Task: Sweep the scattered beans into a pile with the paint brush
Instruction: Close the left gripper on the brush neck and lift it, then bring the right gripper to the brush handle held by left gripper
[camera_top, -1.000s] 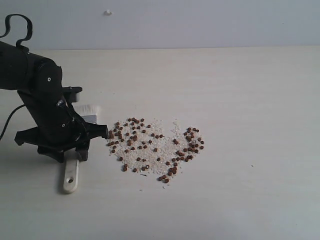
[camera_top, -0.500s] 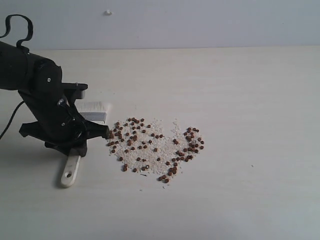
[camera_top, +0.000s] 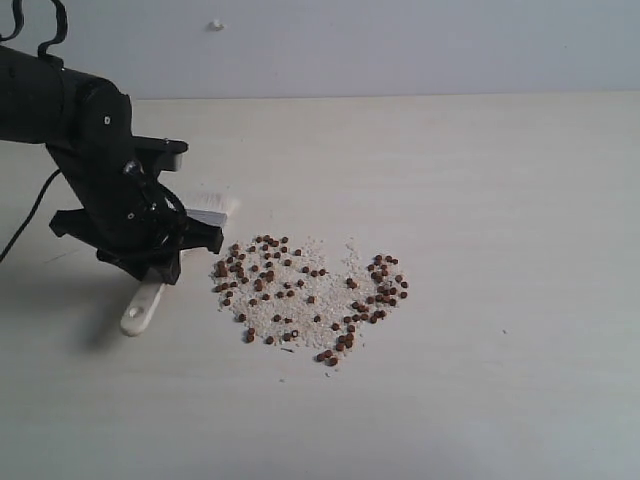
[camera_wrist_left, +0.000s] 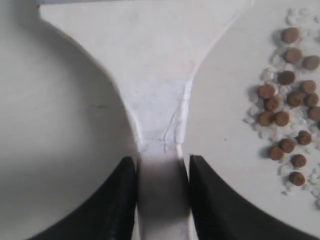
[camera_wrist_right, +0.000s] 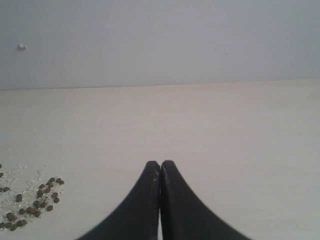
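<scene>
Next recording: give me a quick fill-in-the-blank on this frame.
1. The left gripper has its jaws shut on the paint brush by its ____.
2. In the exterior view, the beans lie to the ____ of the brush.
3. The right gripper has its jaws ____, holding nothing.
Missing words: handle; right; shut.

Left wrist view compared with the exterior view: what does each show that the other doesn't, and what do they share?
Only the left wrist view shows the left tool pinching the narrow neck of the wide flat pale wooden paint brush. Only the exterior view shows the handle's rounded end, the whitish bristles and the whole bean scatter. Both show the brush, tiny reddish-brown beans among pale crumbs, and the light table.
</scene>
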